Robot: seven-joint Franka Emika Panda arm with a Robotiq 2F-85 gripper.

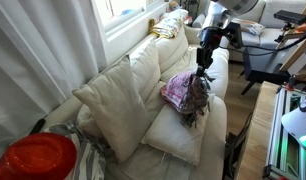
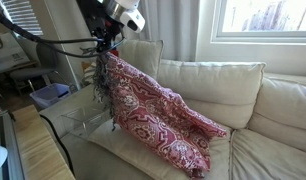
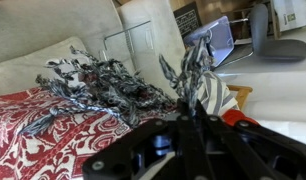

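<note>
- In an exterior view the red patterned cloth (image 2: pixel 165 122) runs as one long band from the claw (image 2: pixel 103 61) down across the sofa (image 2: pixel 238 85).
- In an exterior view it shows only as a bunched heap on a white cushion (image 1: pixel 178 138), with a red round object (image 1: pixel 35 158) in the near corner.
- Only the wrist view shows the grey fringe (image 3: pixel 105 80) close up.
- The claw is closed, pinching the cloth's fringed end and holding it raised. The rest lies on the seat.

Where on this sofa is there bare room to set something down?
Bare: the seat cushion between the red cloth and the back cushions, and the flat pillow beside the cloth. Crowded: where the leaning pillows press together.
</note>
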